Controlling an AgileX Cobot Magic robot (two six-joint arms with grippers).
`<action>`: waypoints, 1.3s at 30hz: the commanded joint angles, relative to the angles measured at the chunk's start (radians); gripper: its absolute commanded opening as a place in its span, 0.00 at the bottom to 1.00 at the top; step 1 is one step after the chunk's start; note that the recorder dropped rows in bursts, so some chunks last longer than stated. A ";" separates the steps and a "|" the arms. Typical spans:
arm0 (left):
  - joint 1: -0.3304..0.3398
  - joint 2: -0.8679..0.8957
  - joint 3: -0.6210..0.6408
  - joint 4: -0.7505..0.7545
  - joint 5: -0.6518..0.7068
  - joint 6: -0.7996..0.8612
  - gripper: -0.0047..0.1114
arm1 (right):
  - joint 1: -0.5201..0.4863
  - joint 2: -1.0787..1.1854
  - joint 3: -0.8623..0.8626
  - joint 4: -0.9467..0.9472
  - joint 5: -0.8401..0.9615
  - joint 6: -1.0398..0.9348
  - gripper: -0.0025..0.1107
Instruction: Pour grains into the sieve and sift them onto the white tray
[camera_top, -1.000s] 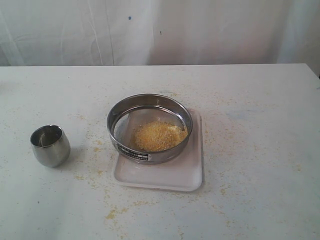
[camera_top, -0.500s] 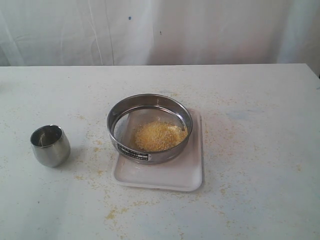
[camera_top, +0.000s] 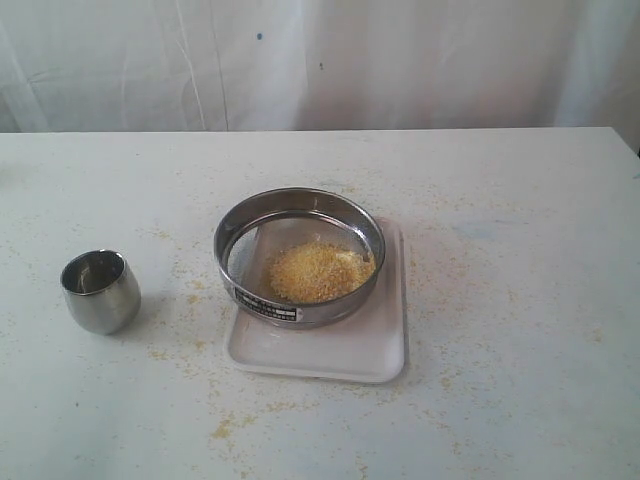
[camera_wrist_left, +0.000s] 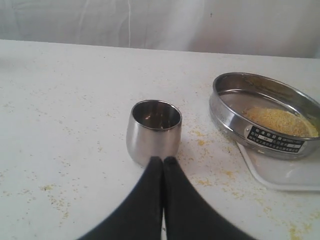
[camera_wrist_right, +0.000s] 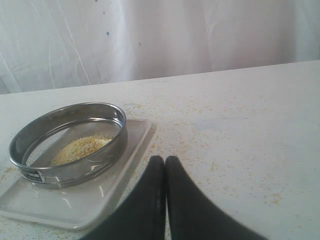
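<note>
Black left claw (camera_wrist_left: 163, 159) and right claw (camera_wrist_right: 165, 159), closed, show only in wrist views.

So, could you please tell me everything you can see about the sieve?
The sieve is a wide, shallow round ring of shiny steel with a fine wire-mesh bottom. A small dark label plate sits on its outer wall, facing the exterior camera. It stands level on the white tray, towards the tray's far end, leaving a bare strip in front. A heap of yellowish grains lies on the mesh, off-centre. Nothing else touches it.
</note>
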 joint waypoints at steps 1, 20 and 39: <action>0.002 -0.005 0.004 -0.016 0.004 0.056 0.04 | 0.003 -0.002 0.006 -0.008 -0.006 0.004 0.02; 0.002 -0.005 0.004 -0.016 0.004 0.056 0.04 | 0.003 -0.002 0.006 -0.008 -0.006 0.004 0.02; 0.002 -0.005 0.004 -0.169 0.004 0.439 0.04 | 0.003 -0.002 0.006 -0.008 -0.006 0.004 0.02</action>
